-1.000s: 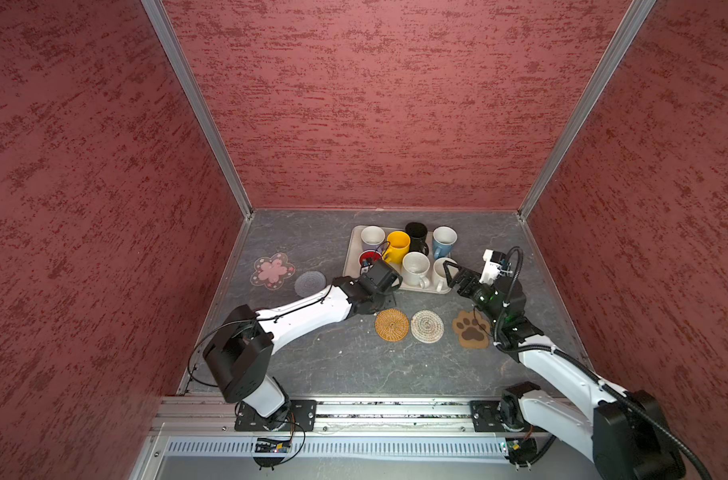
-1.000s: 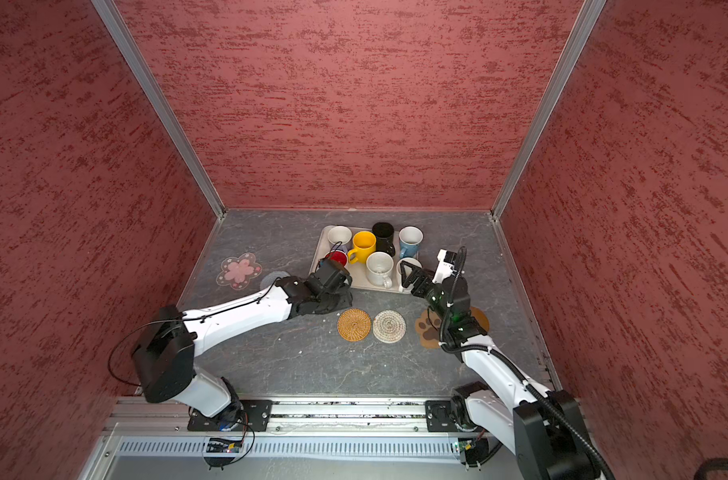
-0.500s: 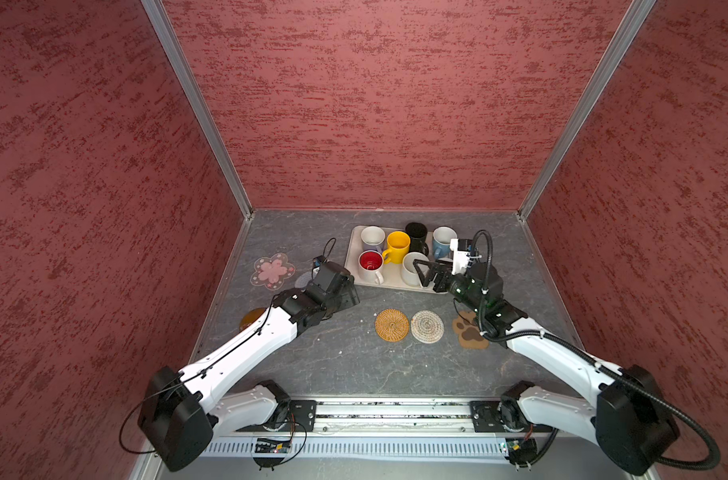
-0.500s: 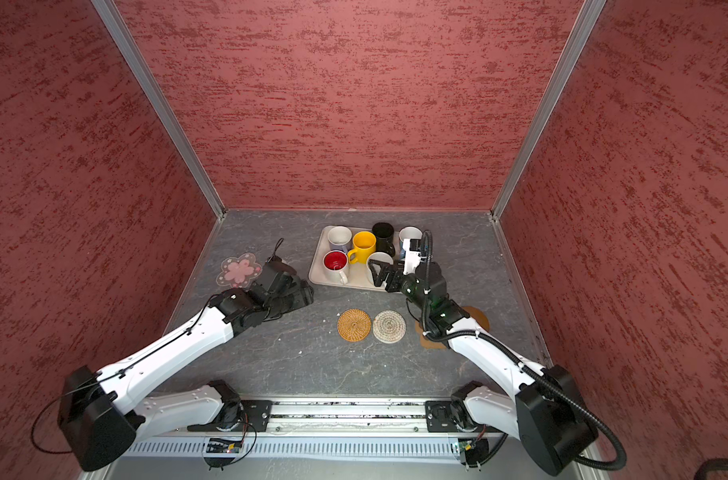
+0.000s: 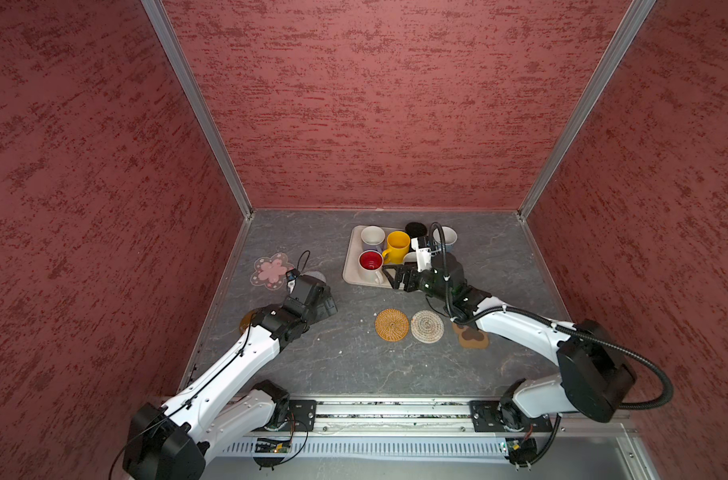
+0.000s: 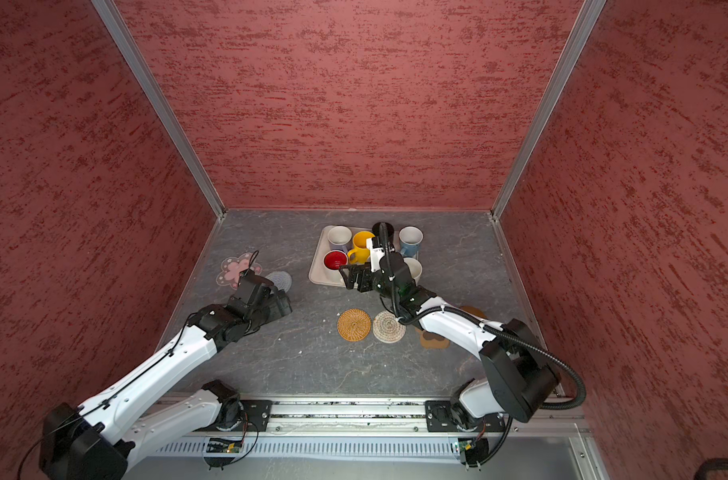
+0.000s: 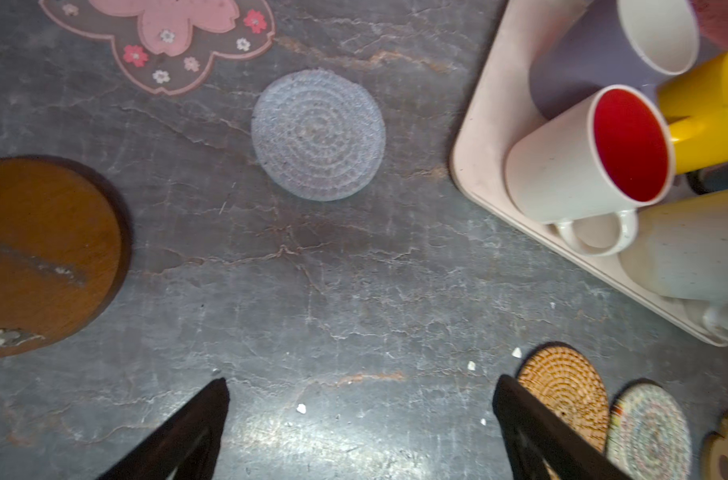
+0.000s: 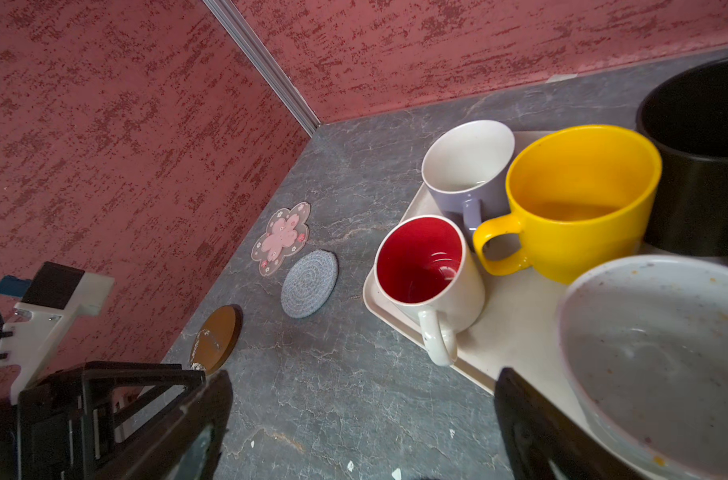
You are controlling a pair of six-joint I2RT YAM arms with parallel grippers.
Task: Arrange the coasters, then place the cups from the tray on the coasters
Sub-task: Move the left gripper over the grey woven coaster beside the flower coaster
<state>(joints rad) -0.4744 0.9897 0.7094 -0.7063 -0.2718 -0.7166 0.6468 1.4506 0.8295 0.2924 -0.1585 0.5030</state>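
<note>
Two grippers empty, jaws of both spread wide. For left gripper, forearm stretched low and forward, hovering above bare table short of grey-blue coaster. For right gripper, elbow bent, wrist swung inward over front edge of tray, just beside red-lined cup. All cups on tray, probably seven, some hidden behind wrist.

You have on hand: tabletop, stone-look, veined, faint sheen. Grey-blue coaster, woven cord, matt. Orange-tan coaster, coiled straw-like weave. Wooden disc, matt, scuffed pale in patches. Flower coaster, translucent glossy plastic. Yellow mug and red-lined mug, glossy glaze. Tray, smooth, matt.
</note>
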